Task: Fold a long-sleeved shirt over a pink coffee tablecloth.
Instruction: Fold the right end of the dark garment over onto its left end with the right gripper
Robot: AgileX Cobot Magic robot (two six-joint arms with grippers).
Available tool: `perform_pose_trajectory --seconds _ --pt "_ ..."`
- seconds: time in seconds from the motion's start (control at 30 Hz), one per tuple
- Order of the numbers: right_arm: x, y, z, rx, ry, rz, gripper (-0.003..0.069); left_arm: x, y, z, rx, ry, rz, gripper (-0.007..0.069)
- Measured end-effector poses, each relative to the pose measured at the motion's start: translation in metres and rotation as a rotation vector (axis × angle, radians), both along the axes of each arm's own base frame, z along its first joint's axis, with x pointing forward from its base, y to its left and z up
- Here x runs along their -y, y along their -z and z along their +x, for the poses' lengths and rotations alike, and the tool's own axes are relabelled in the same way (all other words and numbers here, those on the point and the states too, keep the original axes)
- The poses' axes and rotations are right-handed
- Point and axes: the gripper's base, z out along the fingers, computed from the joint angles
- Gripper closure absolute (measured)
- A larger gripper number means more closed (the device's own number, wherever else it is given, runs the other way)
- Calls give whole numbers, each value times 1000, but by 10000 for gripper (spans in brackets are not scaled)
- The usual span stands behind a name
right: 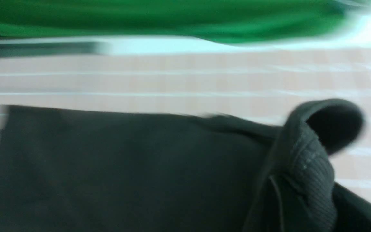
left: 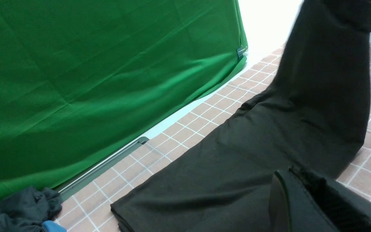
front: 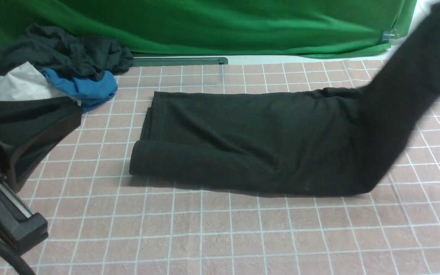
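Note:
The black long-sleeved shirt (front: 243,141) lies folded into a long band across the pink coffee tablecloth (front: 220,236). Its right end rises steeply off the cloth toward the upper right corner, blurred by motion. In the right wrist view my right gripper (right: 308,196) is shut on a ribbed edge of the shirt (right: 304,161), and the rest of the shirt (right: 124,167) hangs below. My left gripper (front: 73,114) hovers at the far left, apart from the shirt, jaws shut with nothing held. In the left wrist view the left gripper (left: 283,177) shows above the shirt (left: 237,154).
A heap of black, blue and white garments (front: 63,72) lies at the back left. The green backdrop cloth (front: 220,26) hangs along the far edge, with a grey rail (front: 178,61) at its foot and a clip (front: 390,36) at the right.

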Motion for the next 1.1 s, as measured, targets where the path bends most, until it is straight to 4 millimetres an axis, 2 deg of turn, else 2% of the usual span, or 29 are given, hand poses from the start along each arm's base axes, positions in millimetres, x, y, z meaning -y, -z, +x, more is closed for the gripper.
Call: perform_pose_trajectory --seconds 0.03,0.07,0.13,0.23,0.27,0.33,0.37,0.47,0.73,0.83,1.1 --pt "-18 -3 2 11 -59 33 578 0 0 0 0 0 1 608" --pt "-21 -3 3 9 -66 45 578 0 0 0 0 0 1 608" --pt "-53 1 11 -3 -154 94 578 0 0 0 1 0 2 608" --pt "-83 12 22 -36 -222 125 578 0 0 0 2 -1 4 608" --pt "-87 12 22 -36 -230 131 578 0 0 0 1 -1 4 608" --pt "-111 23 32 -64 -287 155 578 0 1 0 -3 0 7 608" --pt "-115 23 33 -65 -298 163 578 0 1 0 -3 0 8 608" --pt "-144 30 42 -93 -374 204 578 -1 1 0 9 -7 34 608" --pt "-198 39 50 -131 -507 271 578 -2 1 1 15 -15 50 608" --pt "-219 50 52 -154 -546 279 578 -2 1 1 14 -14 52 608" --pt "-255 78 67 -194 -576 339 578 -2 1 1 10 -16 47 608"
